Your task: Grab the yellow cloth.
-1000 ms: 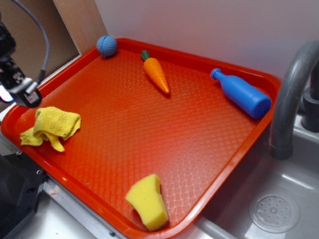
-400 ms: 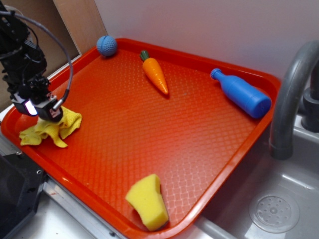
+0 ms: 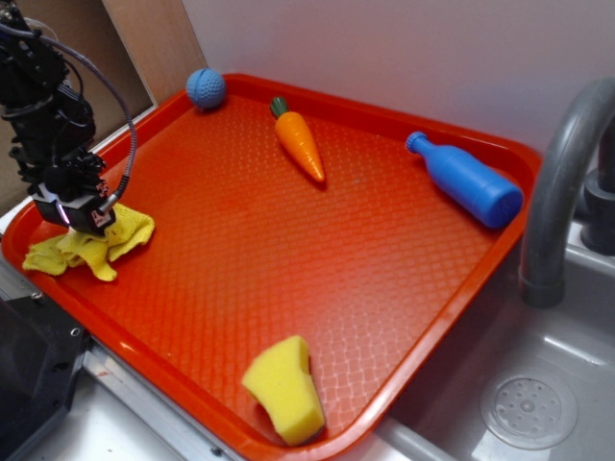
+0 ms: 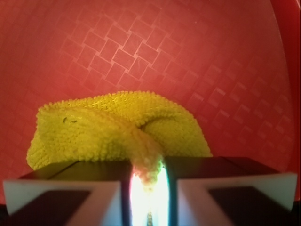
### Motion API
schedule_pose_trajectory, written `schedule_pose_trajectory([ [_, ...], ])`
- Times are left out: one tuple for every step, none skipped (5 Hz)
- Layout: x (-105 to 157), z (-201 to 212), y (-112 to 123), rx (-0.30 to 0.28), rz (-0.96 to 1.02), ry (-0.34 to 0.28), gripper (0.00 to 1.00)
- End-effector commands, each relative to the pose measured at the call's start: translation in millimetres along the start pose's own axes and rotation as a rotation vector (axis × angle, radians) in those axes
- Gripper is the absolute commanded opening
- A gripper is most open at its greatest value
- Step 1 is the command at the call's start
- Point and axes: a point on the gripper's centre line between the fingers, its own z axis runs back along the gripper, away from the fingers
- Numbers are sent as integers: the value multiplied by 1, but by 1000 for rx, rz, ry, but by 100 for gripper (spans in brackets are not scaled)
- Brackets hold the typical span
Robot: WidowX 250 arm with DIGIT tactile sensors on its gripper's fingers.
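Yellow cloth (image 3: pixel 91 242) lies crumpled at approx 9 o'clock on the red tray (image 3: pixel 384 288), close to the tray's left rim. One flap spreads toward the rim, another bunches up toward tray centre. In the wrist view the cloth (image 4: pixel 113 132) fills the middle, knit texture clear, w/ a twisted fold running down into the narrow gap between the two fingers.

Gripper (image 3: pixel 85 219) sits right on top of the cloth, arm coming down from approx 10 o'clock w/ a grey cable looping beside it. Wrist view: gripper (image 4: pixel 148 188) jaws drawn nearly together, pinching that fold of cloth; a bright glare lights the slit below the fold. Finger pads (image 4: pixel 70 188) dark on top, pale at the front edge.

Rest of tray, outward from cloth:
- Yellow sponge wedge (image 3: pixel 285 389) at approx 6 o'clock, near front rim, well apart from cloth.
- Toy carrot (image 3: pixel 300 141) at approx 12 o'clock, green stem end toward back rim.
- Blue knit ball (image 3: pixel 206 87) at approx 11 o'clock, in the back-left corner against the rim.
- Blue toy bottle (image 3: pixel 468 181) at approx 2 o'clock, on its side, neck pointing left.

Beyond tray's right edge: grey faucet (image 3: pixel 562 182) and steel sink (image 3: pixel 528 403) w/ drain strainer.
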Motion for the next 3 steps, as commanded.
schedule_pose_trajectory([
  [2, 30, 3, -55, -1, -72, 0],
  [2, 54, -6, -88, 1, -104, 0],
  [2, 84, -16, 25, 56, -60, 0],
])
